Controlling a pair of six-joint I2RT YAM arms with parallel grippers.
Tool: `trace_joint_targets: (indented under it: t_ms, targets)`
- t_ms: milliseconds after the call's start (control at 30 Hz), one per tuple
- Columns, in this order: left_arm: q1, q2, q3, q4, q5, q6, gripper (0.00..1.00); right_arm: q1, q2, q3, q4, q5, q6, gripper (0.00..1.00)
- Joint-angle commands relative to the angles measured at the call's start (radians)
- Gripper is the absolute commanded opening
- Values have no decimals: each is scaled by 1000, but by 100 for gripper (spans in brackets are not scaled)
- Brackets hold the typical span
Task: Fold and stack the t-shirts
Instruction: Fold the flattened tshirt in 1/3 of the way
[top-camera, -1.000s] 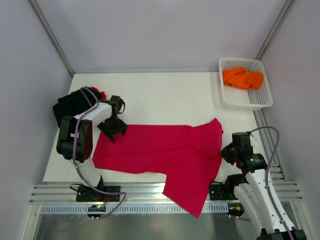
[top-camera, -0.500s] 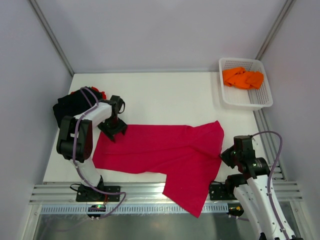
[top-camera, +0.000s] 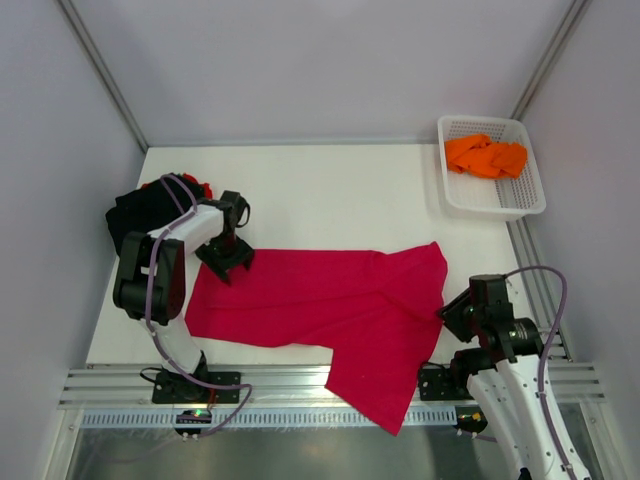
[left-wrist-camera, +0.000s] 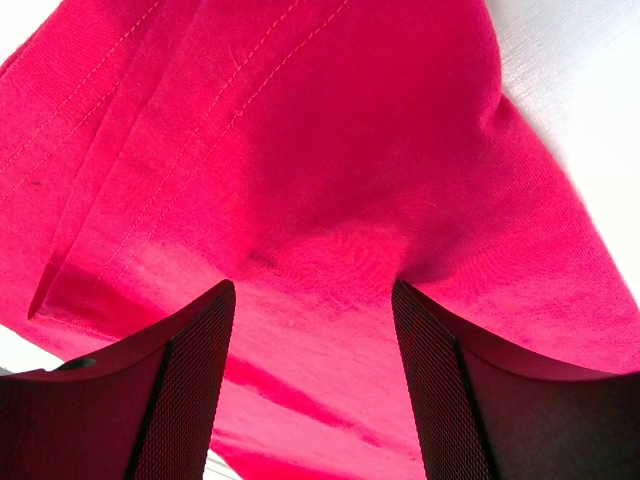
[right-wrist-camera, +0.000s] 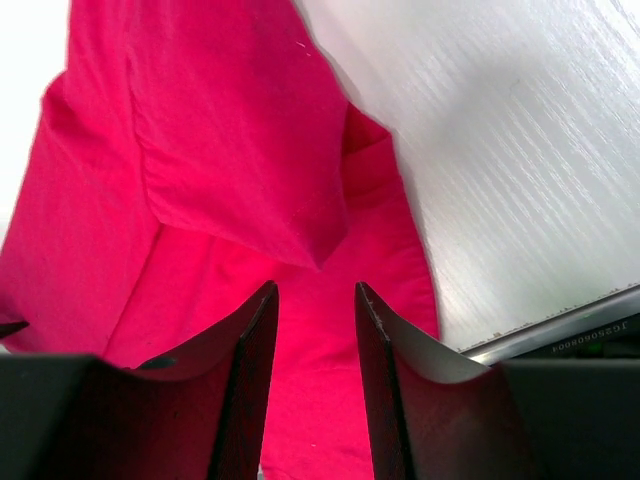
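Top external: rumpled crimson t-shirt (top-camera: 320, 295), perhaps half-folded.

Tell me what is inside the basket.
A crumpled orange t-shirt fills the far half of the basket; its near half shows bare mesh. Anything beneath the shirt is covered and cannot be seen.

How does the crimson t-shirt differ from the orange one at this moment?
The large crimson-red cloth t-shirt lies spread out across the white table, one part hanging over the near edge; the orange cloth t-shirt sits crumpled inside the white plastic mesh basket. The crimson one covers far more area. Both are plain and single-coloured.
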Motion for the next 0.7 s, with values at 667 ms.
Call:
trace_joint_targets:
  t_ms: [667]
  targets:
    - [-20, -207, 141, 96, 202, 180, 68, 86, 589, 155, 855, -357, -353, 41]
